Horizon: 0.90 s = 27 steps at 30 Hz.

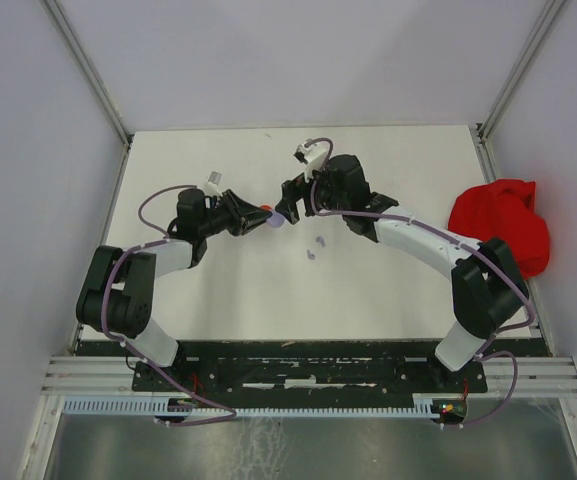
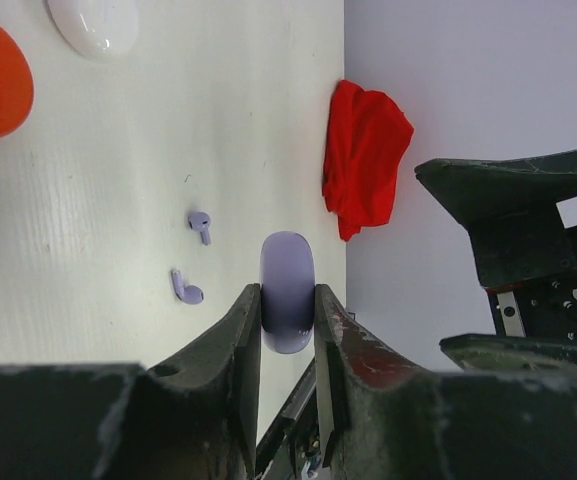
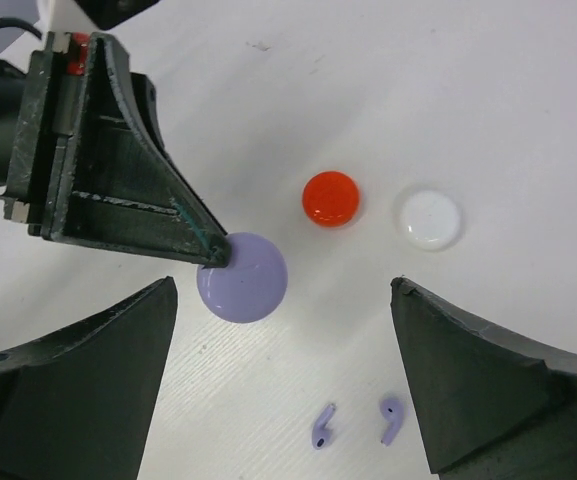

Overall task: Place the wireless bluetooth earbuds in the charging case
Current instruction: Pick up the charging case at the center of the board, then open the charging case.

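Purple is the colour of the round charging case (image 2: 287,305), which sits pinched between the left jaws. They are pressed together on its two flat faces, so the left wrist view shows it edge-on at lower centre. In the right wrist view the same case shows its full round face left of centre, with the tip of one left finger (image 3: 208,245) on its upper-left rim. The right jaws stand wide apart with nothing in them, one finger at each lower corner of that view and the case between them but touching neither.

Two purple earbuds (image 3: 322,427) (image 3: 391,420) lie loose on the white tabletop (image 3: 488,110), side by side and just apart, at the bottom centre of the right wrist view. They are near the case but not in it. In the overhead view they lie just right of centre, below the two arm tips.

An orange-red disc (image 3: 329,198) and a white disc (image 3: 428,219) rest on the tabletop, right of the case in the right wrist view and beside each other. At the right edge of the overhead view, a crumpled red cloth (image 1: 503,225) lies beside the right arm (image 1: 418,240).
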Tool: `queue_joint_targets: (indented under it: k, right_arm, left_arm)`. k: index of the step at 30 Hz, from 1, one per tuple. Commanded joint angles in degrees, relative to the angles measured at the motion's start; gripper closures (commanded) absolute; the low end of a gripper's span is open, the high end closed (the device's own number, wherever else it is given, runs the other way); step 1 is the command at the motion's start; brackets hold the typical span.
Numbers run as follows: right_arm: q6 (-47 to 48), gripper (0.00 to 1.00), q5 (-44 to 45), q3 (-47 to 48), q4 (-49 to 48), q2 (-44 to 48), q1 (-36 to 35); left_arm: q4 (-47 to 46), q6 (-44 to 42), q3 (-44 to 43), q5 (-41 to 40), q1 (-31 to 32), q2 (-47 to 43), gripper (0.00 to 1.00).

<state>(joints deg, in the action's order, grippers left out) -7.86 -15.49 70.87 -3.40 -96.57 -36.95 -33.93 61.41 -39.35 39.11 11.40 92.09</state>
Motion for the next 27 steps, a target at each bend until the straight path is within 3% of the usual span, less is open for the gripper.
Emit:
queue_joint_targets:
  k: [1,27]
  right_arm:
    - [-4.0,0.03,8.6,1.8,3.2,2.3,0.3]
    - [-6.6,0.01,9.2,2.2,4.2,-5.9,0.3]
  left_arm:
    - [-2.9,-0.1,-2.9,-0.7,0.3,-2.0,0.97]
    - [-8.0,5.6,-4.3,0.2,2.0,-2.3,0.97]
